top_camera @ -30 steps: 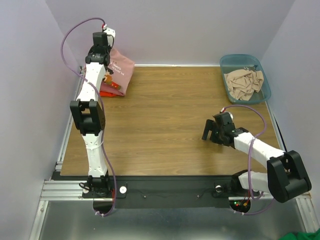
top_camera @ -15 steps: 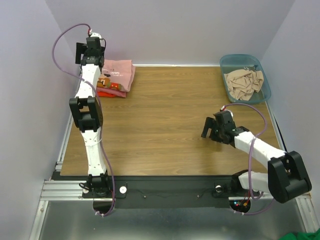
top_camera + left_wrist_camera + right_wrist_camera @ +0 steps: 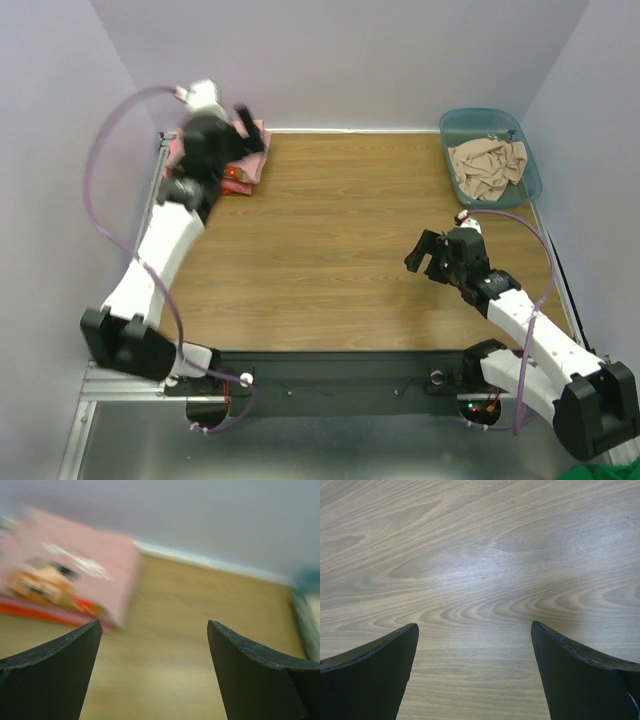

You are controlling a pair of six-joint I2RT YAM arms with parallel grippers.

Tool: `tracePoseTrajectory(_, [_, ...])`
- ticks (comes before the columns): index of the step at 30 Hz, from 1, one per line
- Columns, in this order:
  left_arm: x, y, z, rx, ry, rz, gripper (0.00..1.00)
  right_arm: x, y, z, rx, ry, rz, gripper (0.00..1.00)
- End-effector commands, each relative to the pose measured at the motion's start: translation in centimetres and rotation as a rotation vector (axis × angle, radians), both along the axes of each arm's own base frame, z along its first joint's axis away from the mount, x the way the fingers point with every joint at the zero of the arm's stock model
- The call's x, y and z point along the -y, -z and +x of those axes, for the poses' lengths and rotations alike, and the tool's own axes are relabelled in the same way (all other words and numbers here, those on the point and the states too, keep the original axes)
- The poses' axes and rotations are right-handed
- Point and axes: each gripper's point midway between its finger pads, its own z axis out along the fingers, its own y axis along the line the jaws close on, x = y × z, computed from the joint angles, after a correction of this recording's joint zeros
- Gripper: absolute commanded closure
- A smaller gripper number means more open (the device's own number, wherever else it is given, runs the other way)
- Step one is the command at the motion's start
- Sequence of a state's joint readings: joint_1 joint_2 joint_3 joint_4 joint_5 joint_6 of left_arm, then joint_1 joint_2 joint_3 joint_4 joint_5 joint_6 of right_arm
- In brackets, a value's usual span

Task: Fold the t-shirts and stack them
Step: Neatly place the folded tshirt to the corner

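The folded t-shirts lie stacked at the table's back left corner. A pink one (image 3: 257, 160) with a printed front (image 3: 75, 565) is on top, and an orange-red one (image 3: 235, 187) (image 3: 30, 611) shows beneath it. My left gripper (image 3: 246, 140) is motion-blurred high above the stack's right side. In its wrist view the left gripper (image 3: 154, 624) is open and empty, with bare wood between the jaws and the stack up to the left. My right gripper (image 3: 422, 258) (image 3: 474, 625) hangs open and empty over bare wood at mid-right.
A teal bin (image 3: 480, 112) at the back right holds a crumpled beige cloth (image 3: 485, 165). Lilac walls close in the table at the back and on both sides. The wood table (image 3: 340, 210) lies between the stack and the bin.
My left gripper let go of the pink t-shirt, which now lies flat on the stack. The left arm swung out and leans in from the near left. The right arm shifted slightly right.
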State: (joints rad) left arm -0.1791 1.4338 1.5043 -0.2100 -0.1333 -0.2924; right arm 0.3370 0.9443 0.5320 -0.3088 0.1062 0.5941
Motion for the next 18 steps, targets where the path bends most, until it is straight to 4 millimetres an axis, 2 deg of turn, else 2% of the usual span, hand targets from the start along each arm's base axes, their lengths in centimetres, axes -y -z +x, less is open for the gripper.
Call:
tracePoseTrajectory(1, [10.1, 6.8, -7.5, -0.042, 0.192, -0.160, 0.02, 0.0, -1.6, -0.2, 0.074, 0.020, 0.043, 0.00])
tracePoseTrajectory(2, [11.4, 8.3, -9.4, -0.067, 0.217, -0.225, 0.01, 0.1, -1.6, -0.3, 0.082, 0.025, 0.044, 0.00])
tracePoseTrajectory(3, [12.0, 12.3, -12.6, -0.138, 0.242, -0.234, 0.01, 0.3, -1.3, -0.5, 0.081, 0.029, 0.038, 0.00])
tracePoseTrajectory(4, [12.5, 13.0, -13.5, -0.122, 0.244, -0.276, 0.02, 0.6, -1.6, -0.5, 0.099, 0.035, 0.033, 0.00])
tracePoseTrajectory(5, [12.3, 17.1, -15.4, -0.193, 0.239, -0.283, 0.02, 0.7, -1.4, -0.7, 0.098, 0.040, 0.033, 0.00])
tracePoseTrajectory(7, [11.7, 18.8, -16.7, -0.208, 0.227, -0.302, 0.02, 1.1, -1.4, -0.8, 0.110, 0.061, 0.035, 0.00])
tracePoseTrajectory(8, [10.8, 20.7, -17.3, -0.249, 0.187, -0.285, 0.01, 1.4, -1.7, -0.8, 0.126, 0.093, 0.042, 0.00])
tracePoseTrajectory(10, [9.8, 22.4, -18.2, -0.313, 0.147, -0.254, 0.02, 2.1, -1.4, -0.9, 0.136, 0.130, 0.033, 0.00])
tracePoseTrajectory(14, [9.0, 22.8, -18.4, -0.317, 0.112, -0.248, 0.02, 2.2, -1.5, -1.4, 0.160, 0.129, 0.053, 0.00])
tracePoseTrajectory(18, [8.3, 21.4, -18.0, -0.290, 0.076, -0.230, 0.02, 2.2, -2.1, -1.8, 0.202, 0.128, 0.073, 0.00])
